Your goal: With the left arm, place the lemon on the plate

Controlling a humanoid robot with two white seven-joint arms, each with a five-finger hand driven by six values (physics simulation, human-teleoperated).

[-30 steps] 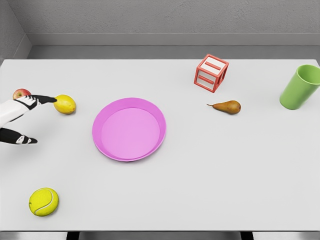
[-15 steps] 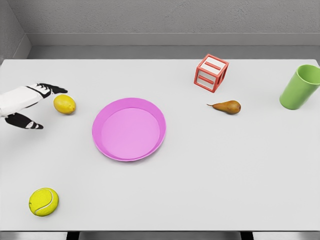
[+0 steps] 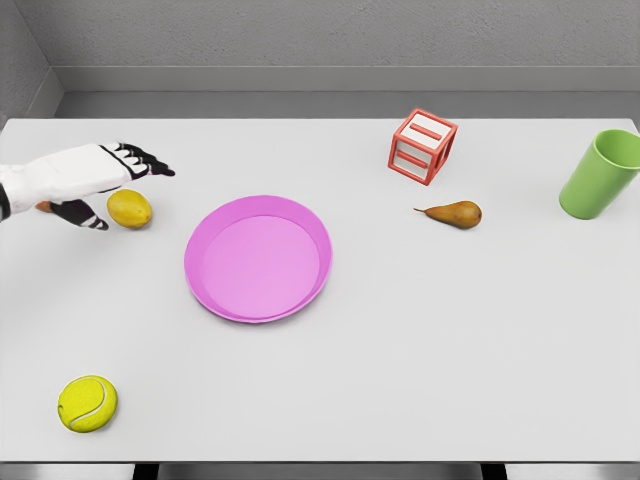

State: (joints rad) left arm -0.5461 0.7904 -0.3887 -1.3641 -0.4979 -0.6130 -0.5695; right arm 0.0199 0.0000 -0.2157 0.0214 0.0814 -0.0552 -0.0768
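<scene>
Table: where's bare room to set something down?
Free: the whole front strip below the plate, right of the tennis ball; also the middle between plate and pear. Crowded: far left, where the left hand hangs over the lemon; far right has the cup, and the back just right of the middle has the block.

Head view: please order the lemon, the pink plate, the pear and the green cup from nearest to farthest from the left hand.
Measured from the left hand, at the left edge of the table:
1. Lemon, right beside the hand, just below its fingers.
2. Pink plate, left of the table's middle.
3. Pear, right of the middle.
4. Green cup, at the far right edge.
</scene>
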